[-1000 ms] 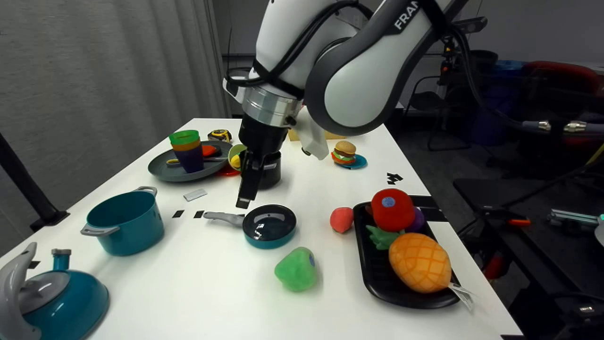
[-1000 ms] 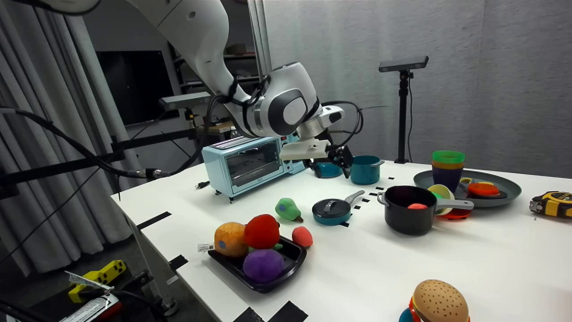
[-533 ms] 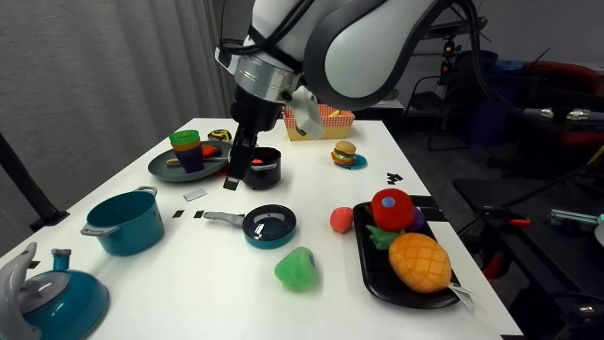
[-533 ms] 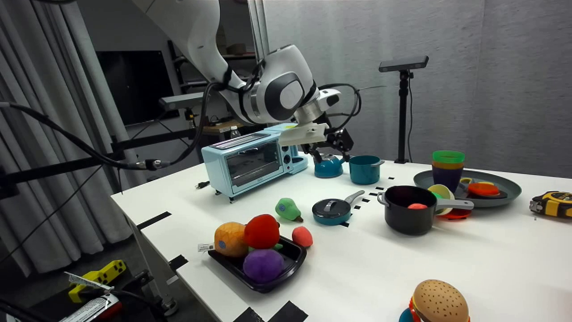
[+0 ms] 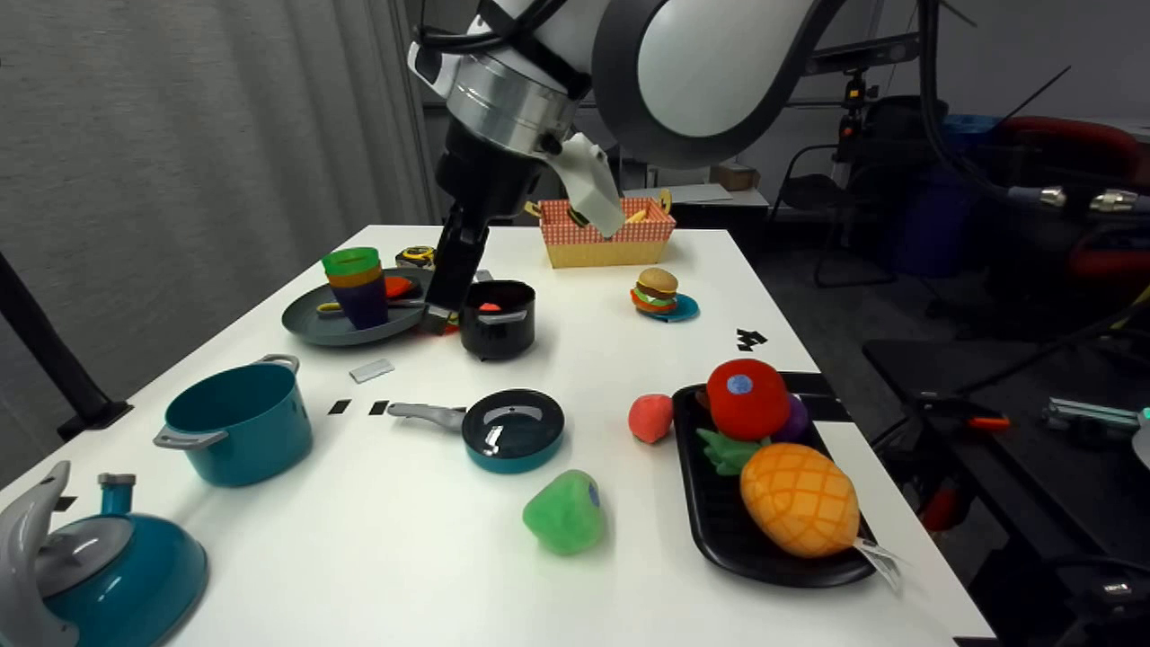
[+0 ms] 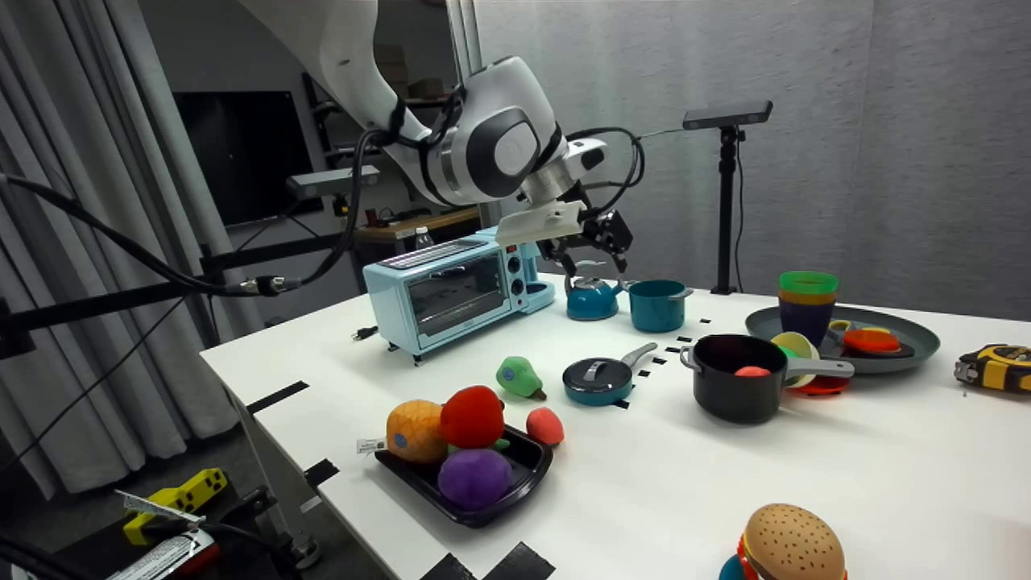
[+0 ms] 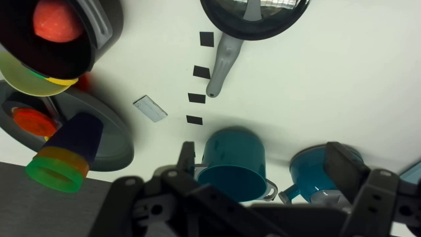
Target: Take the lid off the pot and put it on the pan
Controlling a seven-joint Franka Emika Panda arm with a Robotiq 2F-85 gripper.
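Observation:
The small black lid sits on the blue pan, covering its bowl, in both exterior views. In the wrist view the lid is cut by the top edge, and the pan's grey handle points toward the gripper. The black pot stands uncovered with a red toy inside; it also shows in an exterior view and the wrist view. My gripper is open and empty, raised above the table and apart from lid, pan and pot; it shows in an exterior view.
A teal pot and teal kettle stand beside the pan's handle side. A dark plate with stacked cups lies beyond the black pot. A green toy, pink toy and black tray lie near the pan.
My open gripper has risen, moving up and away from the pan. The lid, pan and black pot have not moved.

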